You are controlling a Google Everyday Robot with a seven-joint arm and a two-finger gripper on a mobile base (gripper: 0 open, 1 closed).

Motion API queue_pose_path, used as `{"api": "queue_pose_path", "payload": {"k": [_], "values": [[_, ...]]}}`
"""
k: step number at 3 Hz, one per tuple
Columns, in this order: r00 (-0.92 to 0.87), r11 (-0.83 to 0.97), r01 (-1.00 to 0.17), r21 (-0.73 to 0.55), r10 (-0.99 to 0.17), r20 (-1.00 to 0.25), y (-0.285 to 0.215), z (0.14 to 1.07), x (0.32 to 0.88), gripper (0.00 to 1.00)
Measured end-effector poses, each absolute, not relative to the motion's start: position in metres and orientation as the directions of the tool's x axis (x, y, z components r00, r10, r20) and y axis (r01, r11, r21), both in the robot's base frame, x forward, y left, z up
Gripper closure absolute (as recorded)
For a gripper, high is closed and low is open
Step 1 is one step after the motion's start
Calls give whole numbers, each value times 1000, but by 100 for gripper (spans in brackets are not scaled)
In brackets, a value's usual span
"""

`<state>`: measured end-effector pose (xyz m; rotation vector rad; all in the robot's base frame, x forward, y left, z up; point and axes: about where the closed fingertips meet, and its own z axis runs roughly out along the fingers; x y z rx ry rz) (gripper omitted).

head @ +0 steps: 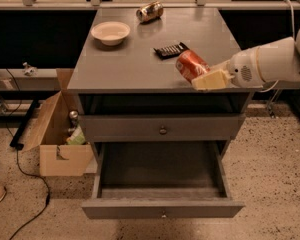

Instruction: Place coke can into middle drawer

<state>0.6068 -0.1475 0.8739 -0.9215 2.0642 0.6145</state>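
Note:
The coke can [190,65], red with white markings, is tilted in my gripper [199,78], which is shut on it. My white arm reaches in from the right. The can hangs just above the front right part of the cabinet top [135,64], near its front edge. The middle drawer [162,209] is pulled wide open below, and its grey inside shows nothing in it. It lies below and a little to the left of the can. The upper knobbed drawer [162,129] is closed.
On the cabinet top stand a white bowl [110,32] at the back left, a brownish-gold can [150,11] lying at the back, and a flat black object [171,50] just behind the coke can. An open cardboard box [60,136] sits on the floor at the left, with cables near it.

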Motion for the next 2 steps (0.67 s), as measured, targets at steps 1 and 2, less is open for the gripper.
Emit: {"api": "queue_pose_path", "payload": {"k": [1, 2], "values": [[-441, 596, -798, 89, -478, -759, -134, 843, 567, 100], [-487, 618, -782, 77, -531, -693, -128, 805, 536, 100]]}}
